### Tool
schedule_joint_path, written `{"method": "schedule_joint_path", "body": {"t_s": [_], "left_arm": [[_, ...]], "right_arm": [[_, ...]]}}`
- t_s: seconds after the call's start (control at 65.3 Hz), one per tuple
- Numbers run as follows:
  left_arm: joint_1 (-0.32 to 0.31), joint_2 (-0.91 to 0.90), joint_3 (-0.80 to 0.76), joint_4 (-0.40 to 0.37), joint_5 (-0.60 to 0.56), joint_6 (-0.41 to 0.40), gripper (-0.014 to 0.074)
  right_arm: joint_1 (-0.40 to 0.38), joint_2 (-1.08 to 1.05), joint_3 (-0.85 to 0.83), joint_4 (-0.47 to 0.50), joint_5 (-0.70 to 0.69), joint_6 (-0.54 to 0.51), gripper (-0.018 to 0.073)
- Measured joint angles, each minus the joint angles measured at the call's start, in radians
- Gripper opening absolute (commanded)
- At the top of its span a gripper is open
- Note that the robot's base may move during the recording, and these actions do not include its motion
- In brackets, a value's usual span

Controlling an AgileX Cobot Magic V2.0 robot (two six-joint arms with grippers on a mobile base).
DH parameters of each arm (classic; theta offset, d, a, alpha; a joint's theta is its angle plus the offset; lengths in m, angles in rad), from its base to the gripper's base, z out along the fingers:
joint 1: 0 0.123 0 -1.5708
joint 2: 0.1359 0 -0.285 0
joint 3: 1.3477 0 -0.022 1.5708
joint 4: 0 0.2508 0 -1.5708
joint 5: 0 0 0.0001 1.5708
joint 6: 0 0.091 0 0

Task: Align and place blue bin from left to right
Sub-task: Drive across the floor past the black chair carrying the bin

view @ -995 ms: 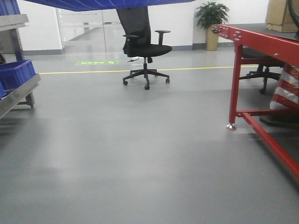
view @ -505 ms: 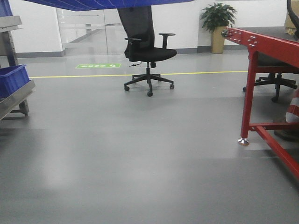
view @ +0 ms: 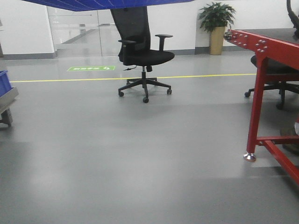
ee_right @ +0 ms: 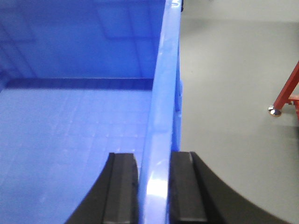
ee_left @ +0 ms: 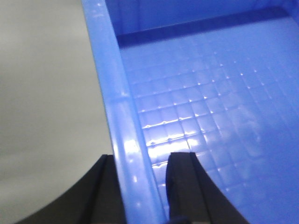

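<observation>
Blue bin (view: 107, 3) | held aloft, underside along the front view's top edge, above open floor | left tool (ee_left: 142, 161) pinching one side rim, right tool (ee_right: 154, 158) pinching the opposite rim | pickup apparently done; likely left: reach red-framed surface (view: 261, 42) at right, align, set down

Lettering illegible on green floor sign (view: 91, 68).

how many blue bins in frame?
2. The blue bin, clamped by left gripper and right gripper, spans the front view's top; second bin at the left edge. Others may be offscreen.
</observation>
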Motion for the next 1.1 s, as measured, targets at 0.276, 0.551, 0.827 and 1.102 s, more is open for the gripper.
{"method": "schedule_joint_path", "body": {"t_s": [0.276, 0.551, 0.827, 1.102], "left_arm": [[0.0, 0.0, 0.0, 0.002, 0.0, 0.0, -0.0111], [0.0, 0.0, 0.0, 0.003, 0.0, 0.0, -0.0111], [0.0, 0.0, 0.0, 0.004, 0.0, 0.0, -0.0111], [0.0, 0.0, 0.0, 0.006, 0.0, 0.0, -0.0111]], "right_arm": [[0.0, 0.0, 0.0, 0.002, 0.0, 0.0, -0.0151], [0.0, 0.0, 0.0, 0.004, 0.0, 0.0, -0.0151], [0.0, 0.002, 0.0, 0.006, 0.0, 0.0, -0.0151], [0.0, 0.002, 0.0, 0.006, 0.0, 0.0, -0.0151]]}}
